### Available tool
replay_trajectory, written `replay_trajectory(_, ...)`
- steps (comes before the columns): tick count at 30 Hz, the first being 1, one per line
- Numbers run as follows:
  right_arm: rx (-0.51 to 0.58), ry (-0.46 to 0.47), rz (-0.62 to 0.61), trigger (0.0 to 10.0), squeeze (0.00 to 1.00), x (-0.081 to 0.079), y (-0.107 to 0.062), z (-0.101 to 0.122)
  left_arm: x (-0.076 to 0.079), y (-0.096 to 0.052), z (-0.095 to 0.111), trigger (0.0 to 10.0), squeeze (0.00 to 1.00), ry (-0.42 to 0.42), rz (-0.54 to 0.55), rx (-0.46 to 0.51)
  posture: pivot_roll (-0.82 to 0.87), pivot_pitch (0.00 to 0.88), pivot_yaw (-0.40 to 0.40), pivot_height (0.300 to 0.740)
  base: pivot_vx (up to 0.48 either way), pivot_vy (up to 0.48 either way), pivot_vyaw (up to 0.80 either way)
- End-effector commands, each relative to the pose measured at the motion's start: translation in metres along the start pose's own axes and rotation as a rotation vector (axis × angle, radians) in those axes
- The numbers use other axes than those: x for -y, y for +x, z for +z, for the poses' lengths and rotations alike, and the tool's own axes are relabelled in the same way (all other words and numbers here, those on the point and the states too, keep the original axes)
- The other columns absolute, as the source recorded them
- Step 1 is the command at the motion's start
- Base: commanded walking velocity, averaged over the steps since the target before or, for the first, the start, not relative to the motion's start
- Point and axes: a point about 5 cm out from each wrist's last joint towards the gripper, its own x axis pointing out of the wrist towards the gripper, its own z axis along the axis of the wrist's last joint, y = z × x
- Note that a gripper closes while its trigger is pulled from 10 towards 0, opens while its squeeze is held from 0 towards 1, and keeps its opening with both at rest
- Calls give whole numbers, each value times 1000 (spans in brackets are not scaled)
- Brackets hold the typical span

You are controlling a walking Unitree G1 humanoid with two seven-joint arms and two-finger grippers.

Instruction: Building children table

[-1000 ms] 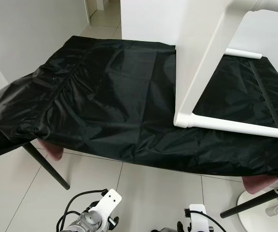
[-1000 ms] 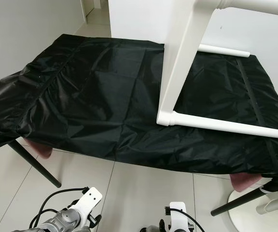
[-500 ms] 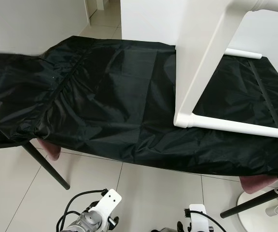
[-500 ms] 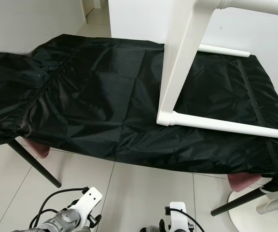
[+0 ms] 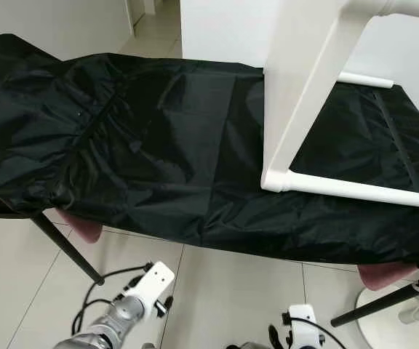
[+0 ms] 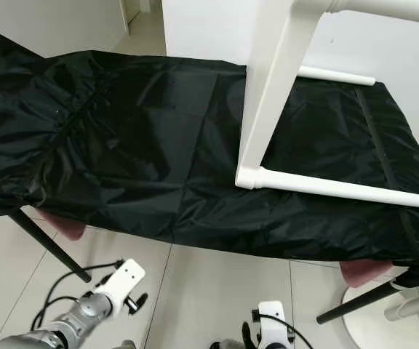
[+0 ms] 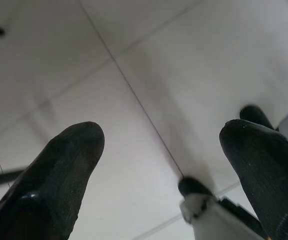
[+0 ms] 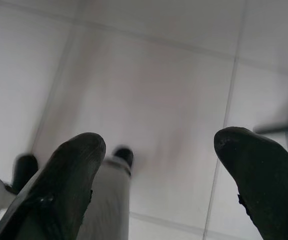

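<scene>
A white children's table piece stands tilted on a table covered with black cloth point(image 5: 166, 153). Its flat white panel point(image 5: 304, 94) rises toward the top right. One white round leg point(image 5: 362, 190) runs along the cloth to the right, and another white leg point(image 5: 366, 80) sits behind it. Both arms hang low over the tiled floor, in front of the covered table. My left gripper point(image 7: 161, 135) is open, with bare tiles between its fingers. The right gripper point(image 8: 159, 140) is open too and holds nothing.
Thin black legs point(image 5: 68, 249) hold up the covered table, and pink edges point(image 5: 82, 227) show under the cloth. A white round base point(image 5: 402, 320) stands on the floor at the right. White walls close in behind, with a passage point(image 5: 155, 22) at the back left.
The left end of the black cloth has risen and billowed up toward the wall. My left arm has shifted a little to the left and up. The white table piece has not moved.
</scene>
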Motion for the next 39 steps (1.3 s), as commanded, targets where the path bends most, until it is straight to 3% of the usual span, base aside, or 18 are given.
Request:
replay_trajectory(1,24,-21,64,10000,0,-6,-3,-1,3,-2,1,10000,0,8,-72,33,17,0,-15,740,0,0,0)
replay_trajectory(4,40,-36,87,10000,0,-7,-3,1,2,-3,1,10000,0,9,-88,48,17,0,-15,740,0,0,0)
replay_trajectory(8,183,-110,330,10000,0,-4,-15,15,-12,-21,7,10000,0,68,-317,201,17,7,-25,740,0,0,0)
replay_trajectory(13,215,-195,428,10000,0,1,-23,21,-19,-28,11,10000,0,138,-368,249,19,10,-29,740,0,0,0)
replay_trajectory(15,248,-293,530,10000,0,10,-38,31,-26,-39,19,10000,0,207,-474,305,21,12,-37,740,0,0,0)
replay_trajectory(16,248,-293,530,10000,0,10,-38,31,-26,-39,19,10000,0,207,-474,305,21,12,-37,740,0,0,0)
replay_trajectory(19,269,-339,663,10000,0,17,-61,48,-29,-55,35,10000,0,285,-606,378,26,10,-42,740,0,0,0)
replay_trajectory(24,271,-349,690,10000,0,18,-66,52,-29,-59,39,10000,0,301,-633,395,26,10,-42,740,0,0,0)
replay_trajectory(26,278,-361,728,10000,0,22,-76,60,-26,-67,50,10000,0,323,-674,444,21,7,-42,740,0,0,0)
replay_trajectory(27,329,-363,777,10000,0,26,-90,83,-23,-83,75,10000,0,337,-739,528,18,1,-41,740,0,0,0)
replay_trajectory(28,329,-363,777,10000,0,26,-90,83,-23,-83,75,10000,0,337,-739,528,18,1,-41,740,0,0,0)
replay_trajectory(30,400,-357,793,10000,0,27,-99,103,-23,-92,96,10000,0,332,-749,606,19,0,-40,740,0,0,0)
replay_trajectory(36,541,-346,729,10000,0,30,-99,135,-30,-99,124,10000,0,298,-692,708,21,0,-36,740,0,0,0)
replay_trajectory(37,626,-330,678,10000,0,31,-99,151,-34,-105,136,10000,0,267,-668,757,26,0,-38,740,0,0,0)
replay_trajectory(38,626,-330,678,10000,0,31,-99,151,-34,-105,136,10000,0,267,-668,757,26,0,-38,740,0,0,0)
replay_trajectory(39,694,-286,627,10000,0,33,-100,167,-38,-111,145,10000,0,230,-653,799,30,0,-39,740,0,0,0)
